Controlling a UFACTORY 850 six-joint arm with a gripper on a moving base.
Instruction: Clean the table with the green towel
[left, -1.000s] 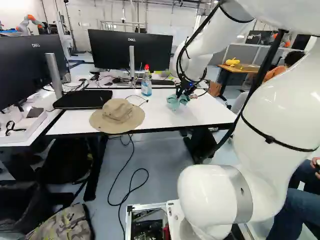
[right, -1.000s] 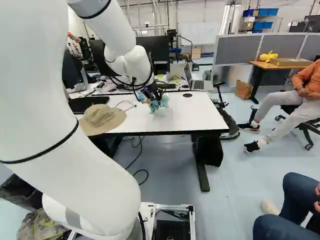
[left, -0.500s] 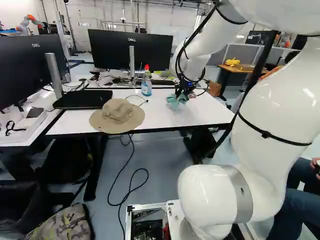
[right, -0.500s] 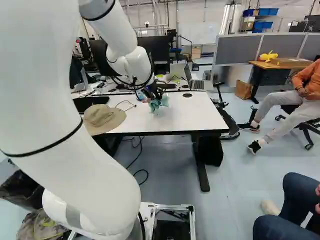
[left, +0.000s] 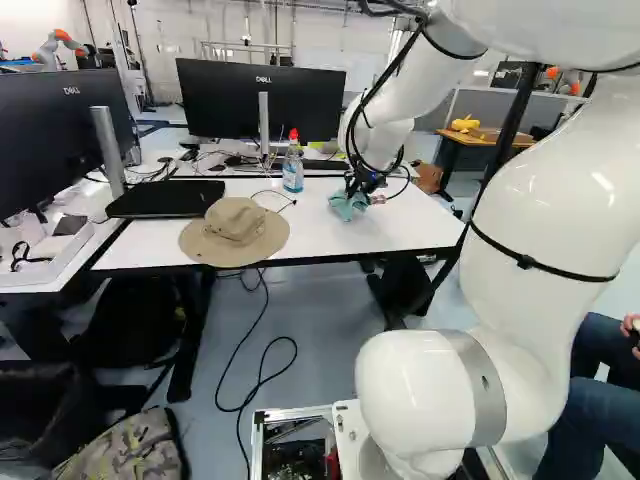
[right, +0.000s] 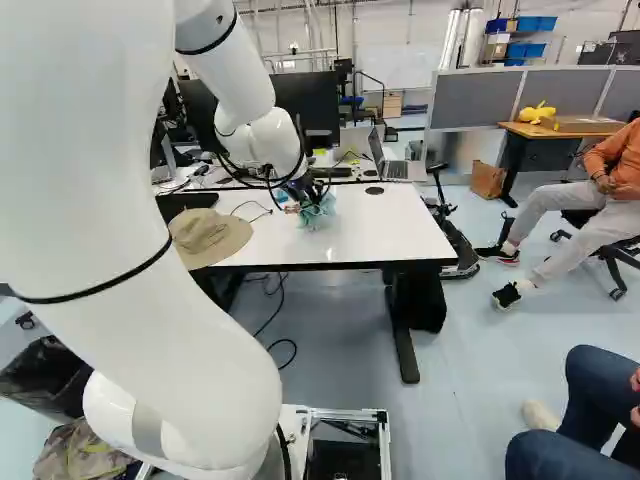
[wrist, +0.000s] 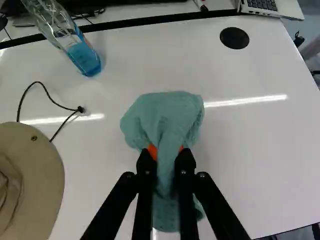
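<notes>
Nearest, the arm (left: 545, 210) has swung slightly toward the hat side relative to its lowest joint (left: 415, 390), the base remaining in place; this small shift suggests a wiping stroke under way. The broad-brimmed hat (left: 235, 225) has not moved on the table (wrist: 255, 150), and would probably obstruct a longer stroke that way. Beyond its near edge, the gripper (wrist: 167, 151) is closed down on the bunched green towel (wrist: 162, 117), a fold pinched between both orange pads. The towel, over the table's middle, has travelled with the gripper and looks more compact in the left base view than in the earliest frame; whether it presses on the surface cannot be told. Farther off, the bottle of blue liquid (wrist: 84, 56) stands unmoved, short of the laptop (right: 395, 168).
</notes>
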